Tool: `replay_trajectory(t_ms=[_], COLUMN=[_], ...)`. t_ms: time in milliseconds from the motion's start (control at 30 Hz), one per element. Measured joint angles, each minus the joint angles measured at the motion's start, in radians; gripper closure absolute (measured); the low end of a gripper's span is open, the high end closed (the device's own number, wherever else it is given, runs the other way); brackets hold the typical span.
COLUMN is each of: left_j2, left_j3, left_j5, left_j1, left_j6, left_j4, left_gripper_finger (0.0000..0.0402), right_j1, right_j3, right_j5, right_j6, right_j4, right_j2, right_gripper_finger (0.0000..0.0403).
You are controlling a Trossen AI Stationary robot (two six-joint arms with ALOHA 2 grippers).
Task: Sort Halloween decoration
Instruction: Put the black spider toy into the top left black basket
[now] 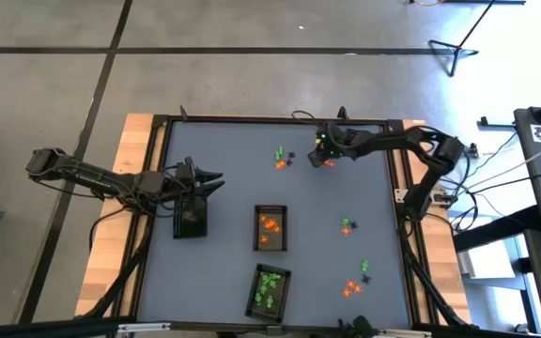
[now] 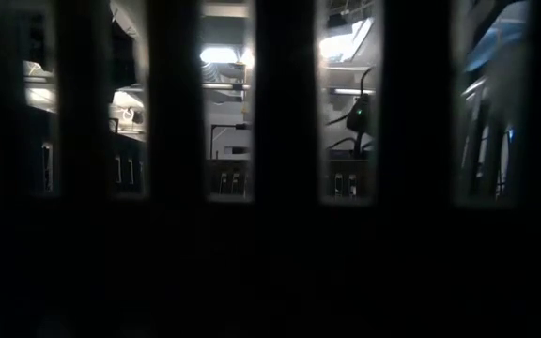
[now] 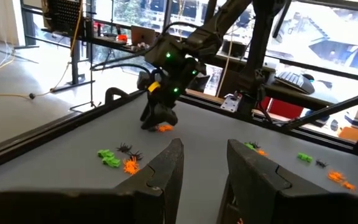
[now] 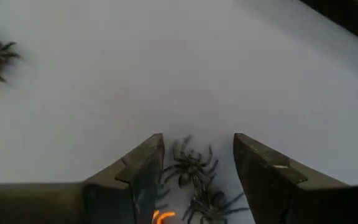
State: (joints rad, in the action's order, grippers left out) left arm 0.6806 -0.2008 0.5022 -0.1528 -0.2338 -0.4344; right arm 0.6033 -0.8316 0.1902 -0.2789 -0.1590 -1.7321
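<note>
On the left, the left gripper [image 1: 212, 179] hovered over the far end of the black tray [image 1: 190, 218]. In its wrist view its fingers [image 3: 166, 167] stood apart with nothing visible between them. A drop from there could have missed the tray and landed on the table [image 1: 224, 253].

The middle tray [image 1: 270, 228] held orange pieces, and the nearer tray [image 1: 269, 290] held green ones. Loose green, orange and black trinkets [image 1: 281, 158] lay at the far middle of the table. More trinkets lay scattered toward the near right [image 1: 350, 286].

At the far right, the right gripper [image 4: 197, 165] was down at the table with its jaws partly open. They straddled a black spider [image 4: 190, 167]. A second spider [image 4: 211, 205] and an orange scrap [image 4: 161, 217] lay just beside it. Closing there risked pinching two or three pieces of different colours at once. They would then go into one tray together. The fingers could also have flicked the spider away instead of trapping it.
</note>
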Motion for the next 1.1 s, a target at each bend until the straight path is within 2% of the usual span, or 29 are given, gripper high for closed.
replay_trajectory(t_ms=[133, 233, 600, 833, 1100], left_j2=[0.000, 0.000, 0.000, 0.000, 0.000], left_j3=[0.000, 0.000, 0.000, 0.000, 0.000], left_j5=[0.000, 0.000, 0.001, 0.002, 0.002], left_j1=[0.000, 0.000, 0.000, 0.000, 0.000], left_j6=[-0.003, -0.018, -0.019, -0.019, -0.019], left_j4=[0.009, 0.018, 0.024, 0.023, 0.024], left_gripper_finger=[0.0285, 0.0285, 0.0285, 0.0285, 0.0285], right_j1=[-0.001, -0.002, -0.002, -0.031, -0.168], right_j3=[-0.017, -0.017, -0.017, -0.076, -0.209], right_j5=[0.000, -0.003, -0.055, -0.044, -0.044], right_j6=[0.019, 0.024, 0.105, 0.128, 0.153], right_j4=[-0.011, -0.015, -0.015, -0.088, -0.091], right_j2=[-0.022, -0.020, -0.019, -0.024, -0.018], right_gripper_finger=[0.0210, 0.0235, 0.0393, 0.0399, 0.0401])
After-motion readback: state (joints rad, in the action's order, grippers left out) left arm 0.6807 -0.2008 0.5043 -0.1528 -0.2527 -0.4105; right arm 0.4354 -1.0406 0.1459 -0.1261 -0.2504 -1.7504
